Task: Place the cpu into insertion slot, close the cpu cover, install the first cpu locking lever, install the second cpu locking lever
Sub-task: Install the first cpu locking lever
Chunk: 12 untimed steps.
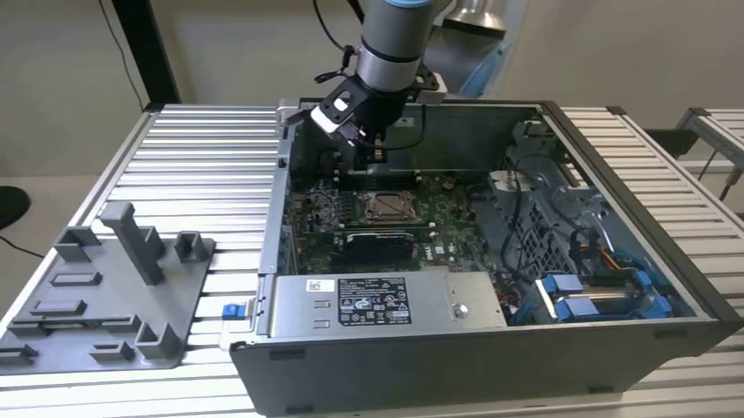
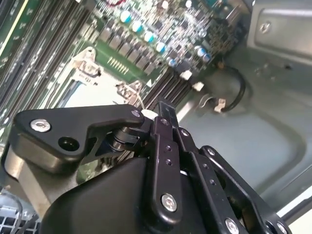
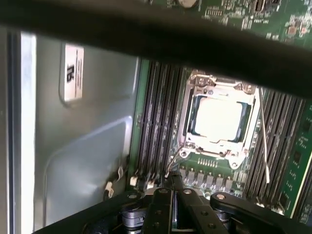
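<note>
Cpu is sitting flat in the insertion slot, silvery top facing up, near the middle of the green board. Cpu cover is lying down over it, with the chip showing through the window. Placing and cover steps are reading as done.

Long wire lever is running along one side of the socket. It appears to be standing free of its catch, though this cannot be confirmed. Hooked lever end is curling out from the socket corner nearest the gripper.

The gripper is hanging inside the computer case, over the board's far edge in the exterior view. Its fingers are drawn narrow, tips close together and just beside the hooked lever end. Whether they are pinching the wire or only touching it cannot be told.

Judgement: the step in hand is the first locking lever.
- Load should be going onto the wire handle only, pressing down and then sideways under the catch.
- The cover should be staying flat under the lever's cam.
- Slip risk is high on so thin a wire, and the memory slots are lying right beside the path.

Power-supply box is sitting at the near edge of the case. Grey fixture tray is resting on the slatted table, well apart.
</note>
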{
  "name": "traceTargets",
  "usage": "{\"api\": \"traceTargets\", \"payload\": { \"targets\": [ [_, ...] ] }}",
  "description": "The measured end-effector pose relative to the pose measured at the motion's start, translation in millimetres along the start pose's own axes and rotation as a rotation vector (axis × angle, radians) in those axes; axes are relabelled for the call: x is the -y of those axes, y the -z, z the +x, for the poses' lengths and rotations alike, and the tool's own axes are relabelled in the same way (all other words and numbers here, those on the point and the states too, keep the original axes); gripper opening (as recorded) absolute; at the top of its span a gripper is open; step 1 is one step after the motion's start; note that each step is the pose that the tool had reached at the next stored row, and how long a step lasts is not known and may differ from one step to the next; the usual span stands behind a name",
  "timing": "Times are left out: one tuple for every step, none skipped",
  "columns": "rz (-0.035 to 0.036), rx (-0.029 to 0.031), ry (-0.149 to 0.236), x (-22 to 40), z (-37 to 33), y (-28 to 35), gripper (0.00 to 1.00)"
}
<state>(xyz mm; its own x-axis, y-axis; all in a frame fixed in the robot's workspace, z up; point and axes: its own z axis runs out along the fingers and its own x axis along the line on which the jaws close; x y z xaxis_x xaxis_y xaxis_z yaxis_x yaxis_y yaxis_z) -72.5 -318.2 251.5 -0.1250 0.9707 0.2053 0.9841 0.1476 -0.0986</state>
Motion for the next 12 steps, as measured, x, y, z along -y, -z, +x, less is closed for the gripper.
{"api": "traceTargets", "payload": {
  "targets": [
    [0.0003,0.0000,0.000,-2.1,-0.2,0.3,0.00],
    [0.0007,0.0000,0.000,-4.3,-0.5,0.6,0.00],
    [0.0010,-0.0001,0.000,-6.5,-0.8,0.9,0.00],
    [0.0013,-0.0001,0.000,-7.8,-1.0,1.1,0.00],
    [0.0015,0.0000,0.001,-8.5,-1.1,1.3,0.00],
    [0.0014,-0.0002,0.001,-8.6,-1.1,1.2,0.00],
    [0.0013,-0.0003,0.000,-8.6,-1.1,1.2,0.00],
    [0.0013,-0.0002,0.000,-8.8,-1.1,1.2,0.00],
    [0.0014,-0.0001,0.000,-8.8,-1.1,1.2,0.00],
    [0.0011,-0.0004,0.001,-8.9,-1.2,0.5,0.00],
    [0.0008,-0.0003,0.001,-8.6,-1.3,-0.6,0.00],
    [0.0001,-0.0003,0.001,-7.9,-1.5,-2.2,0.00]
  ]
}}
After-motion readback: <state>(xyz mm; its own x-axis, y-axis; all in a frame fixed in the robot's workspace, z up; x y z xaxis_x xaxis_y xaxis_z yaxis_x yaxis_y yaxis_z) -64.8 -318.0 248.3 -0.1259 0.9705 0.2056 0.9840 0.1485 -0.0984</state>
